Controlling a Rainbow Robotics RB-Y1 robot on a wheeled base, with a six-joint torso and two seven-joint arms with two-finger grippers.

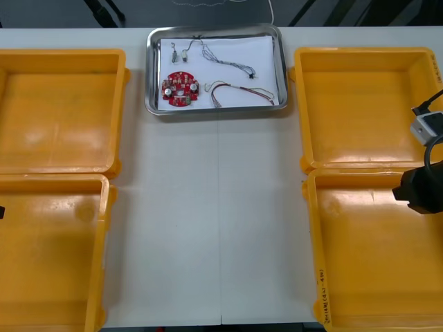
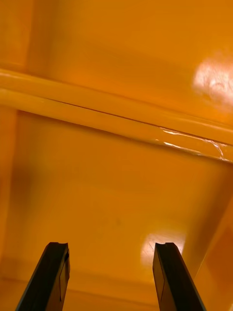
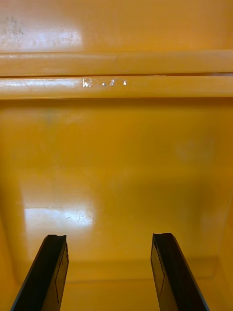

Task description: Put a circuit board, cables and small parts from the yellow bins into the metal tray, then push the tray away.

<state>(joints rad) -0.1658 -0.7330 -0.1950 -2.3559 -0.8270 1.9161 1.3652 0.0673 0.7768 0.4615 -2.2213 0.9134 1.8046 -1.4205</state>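
Jaws stand apart on the right gripper above a right-side yellow bin, left gripper equally spread above a left-side yellow bin, from the front, metal tray at the far middle of the table, holding a round red circuit board, cables, small metal parts

Yellow bins: glossy, smooth plastic with highlights ahead of the right gripper and left gripper; their fingers matt black. Metal tray: shiny rim, white inside. Table: smooth, matt.
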